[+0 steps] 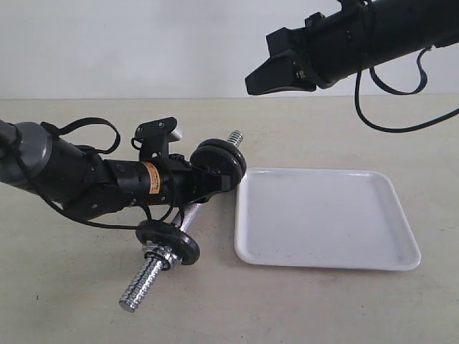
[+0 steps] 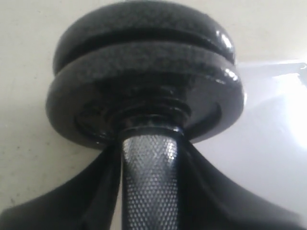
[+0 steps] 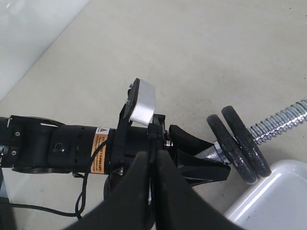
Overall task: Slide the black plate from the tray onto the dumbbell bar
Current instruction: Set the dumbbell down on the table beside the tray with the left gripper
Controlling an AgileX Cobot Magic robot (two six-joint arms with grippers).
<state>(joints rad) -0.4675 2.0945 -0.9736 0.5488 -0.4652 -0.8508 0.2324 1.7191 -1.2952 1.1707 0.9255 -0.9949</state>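
The dumbbell bar point(image 1: 145, 278) lies slanted beside the tray's left edge, and my left gripper point(image 1: 195, 188) is partly open around its knurled middle point(image 2: 149, 177). Two black plates point(image 1: 219, 163) sit pressed side by side on the bar's far end point(image 2: 144, 72), with bare thread point(image 3: 283, 120) sticking out past them. Another black disc point(image 1: 168, 240) and a chrome nut sit on the near end. The white tray point(image 1: 323, 215) holds nothing. My right gripper point(image 1: 251, 84) hangs high above the tray's back left corner, shut with nothing in it point(image 3: 152, 160).
The beige tabletop point(image 1: 72, 301) spreads around bar and tray. A white wall point(image 1: 143, 43) runs behind it. The left arm's black body point(image 3: 72, 148), with cables, stretches across the table's left side. A cable loops under the right arm point(image 1: 387, 107).
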